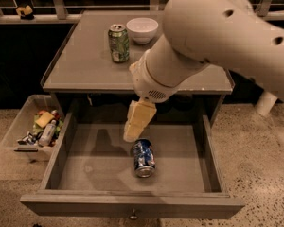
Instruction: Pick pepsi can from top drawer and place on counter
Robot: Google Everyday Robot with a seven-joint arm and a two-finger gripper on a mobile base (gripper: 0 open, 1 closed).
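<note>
The pepsi can (144, 158) lies on its side in the middle of the open top drawer (132, 203), its silver end toward the drawer front. The gripper (132, 134) hangs from the large white arm, pointing down into the drawer. Its tip is just above and slightly left of the can's far end. It holds nothing that I can see. The counter (80, 65) is the grey cabinet top above the drawer.
A taller green can (119, 42) and a white bowl (142, 30) stand at the back of the counter. A clear plastic bin (33, 129) with assorted items sits on the floor left of the drawer. The arm covers the counter's right part.
</note>
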